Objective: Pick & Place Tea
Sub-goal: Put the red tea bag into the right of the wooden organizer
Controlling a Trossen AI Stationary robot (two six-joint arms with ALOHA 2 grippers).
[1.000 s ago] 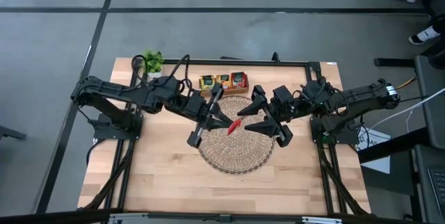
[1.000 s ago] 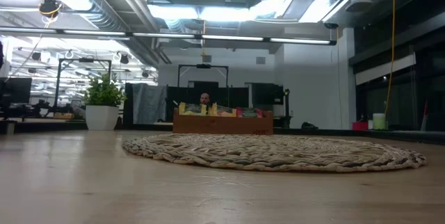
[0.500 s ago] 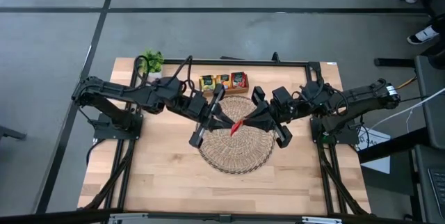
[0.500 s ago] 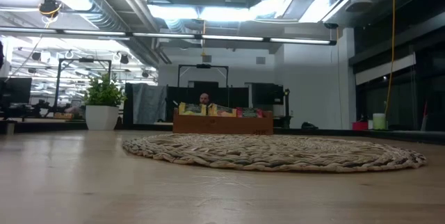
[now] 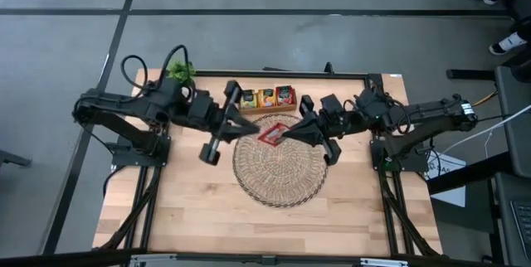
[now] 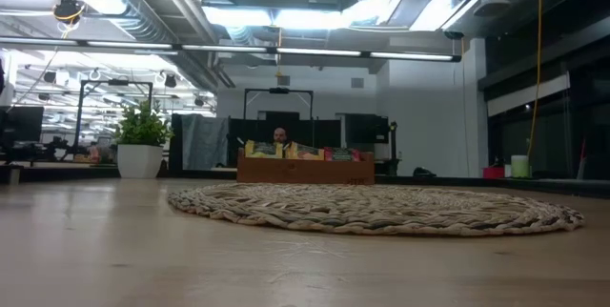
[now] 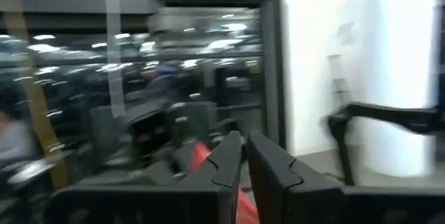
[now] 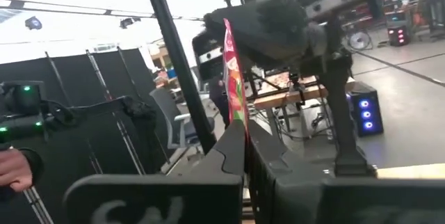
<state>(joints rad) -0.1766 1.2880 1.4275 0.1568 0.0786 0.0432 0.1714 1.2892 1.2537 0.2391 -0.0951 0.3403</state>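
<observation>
While reaching in high from the right, right gripper point(image 5: 284, 134) pinched tight on a red tea sachet point(image 5: 271, 134), raised over the wicker mat's point(image 5: 278, 176) far edge, flat face upward, long axis toward the left arm. Left gripper point(image 5: 249, 123) just beside it, fingers together, holding nothing. More sachets in the wooden box point(image 5: 266, 98) behind.

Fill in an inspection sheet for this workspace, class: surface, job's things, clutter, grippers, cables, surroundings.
Surface: wooden table, round wicker mat at centre.
Job's things: red tea sachet held above the mat; more sachets in a wooden box at the far edge.
Clutter: potted plant at the far left corner.
Grippers: right gripper shut on the sachet; left gripper shut, empty, beside it.
Cables: black cables looping over the left arm.
Surroundings: grey floor; shoes at the far right.
</observation>
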